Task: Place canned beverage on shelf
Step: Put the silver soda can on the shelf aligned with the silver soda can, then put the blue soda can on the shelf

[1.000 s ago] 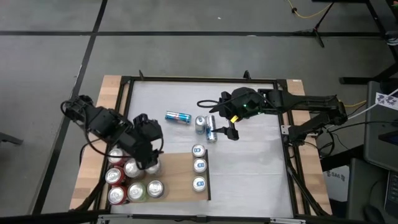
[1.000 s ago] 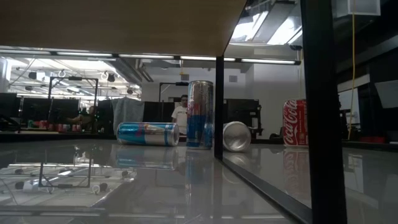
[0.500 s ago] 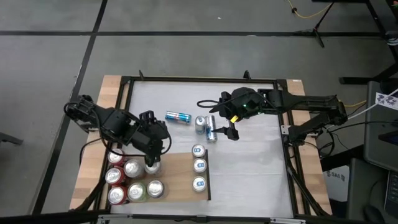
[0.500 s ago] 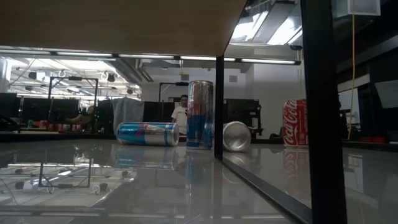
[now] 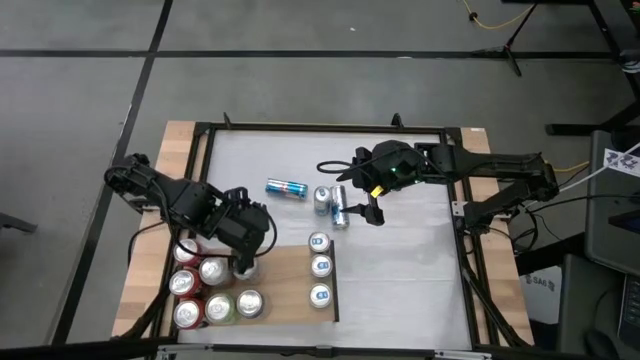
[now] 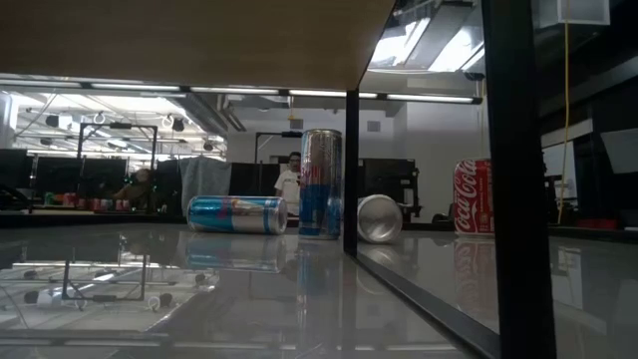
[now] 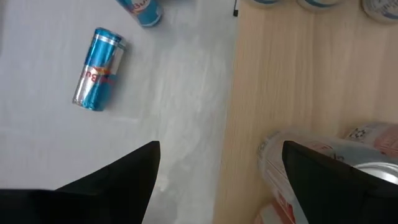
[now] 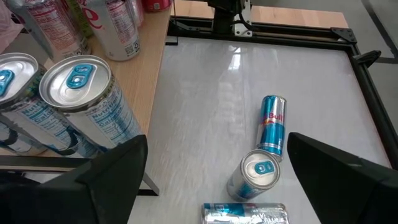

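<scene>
Left claw point(image 5: 243, 262) hovering over the shelf point(image 5: 290, 295) at seven o'clock on the tabletop point(image 5: 400, 270).
Its fingers are standing spread beside a silver can point(image 7: 323, 163), partly hidden; right claw point(image 5: 372, 212), spread, is waiting over the loose cans point(image 5: 330, 203) near centre.

the left hand point(image 5: 243, 262) covers the top of a silver can point(image 7: 323, 163) on the shelf point(image 5: 290, 290), so from above it cannot be told whether it touches it. in the left wrist view that can is cut off by the frame edge, its label unreadable. in the low view a red can point(image 6: 473, 197) stands just left of a dark post point(image 6: 518, 170). a distant person point(image 6: 290, 179) is too small to make out.
</scene>
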`<action>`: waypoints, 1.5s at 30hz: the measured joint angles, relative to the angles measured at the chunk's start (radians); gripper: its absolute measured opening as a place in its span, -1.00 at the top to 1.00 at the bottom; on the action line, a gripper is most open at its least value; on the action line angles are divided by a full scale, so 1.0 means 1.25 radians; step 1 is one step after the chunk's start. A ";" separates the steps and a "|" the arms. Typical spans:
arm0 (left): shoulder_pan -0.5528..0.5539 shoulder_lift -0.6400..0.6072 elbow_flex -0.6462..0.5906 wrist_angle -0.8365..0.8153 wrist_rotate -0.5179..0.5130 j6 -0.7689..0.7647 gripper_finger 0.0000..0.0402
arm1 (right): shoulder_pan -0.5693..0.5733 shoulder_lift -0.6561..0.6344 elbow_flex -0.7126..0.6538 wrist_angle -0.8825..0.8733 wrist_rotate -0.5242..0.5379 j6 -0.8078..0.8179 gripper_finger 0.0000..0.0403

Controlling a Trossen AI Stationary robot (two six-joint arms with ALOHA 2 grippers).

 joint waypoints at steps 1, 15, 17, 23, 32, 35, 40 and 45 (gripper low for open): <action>0.000 0.000 0.000 0.000 0.009 0.000 -0.63 | 0.000 0.000 0.000 0.000 0.000 0.000 -0.87; 0.007 0.000 0.000 0.000 0.047 0.000 -0.63 | 0.000 0.000 0.000 0.000 0.007 0.000 -0.87; 0.016 0.000 0.000 0.000 0.026 0.000 -0.63 | 0.000 0.000 0.000 0.000 0.025 0.000 -0.87; 0.075 0.000 0.000 0.002 0.013 0.057 -0.63 | 0.000 0.000 0.000 0.000 0.072 0.005 -0.87; 0.249 0.000 0.000 0.089 0.053 0.225 -0.63 | -0.054 0.000 0.000 -0.032 0.078 -0.024 -0.87; 0.307 0.000 0.000 0.149 0.059 0.277 -0.63 | -0.089 0.000 0.000 -0.072 0.078 -0.061 -0.87; 0.391 0.000 0.000 0.261 0.058 0.300 -0.63 | -0.145 0.000 0.000 -0.129 0.078 -0.114 -0.87; 0.456 0.000 0.000 0.329 0.059 0.299 -0.63 | -0.201 0.000 0.000 -0.155 0.078 -0.180 -0.87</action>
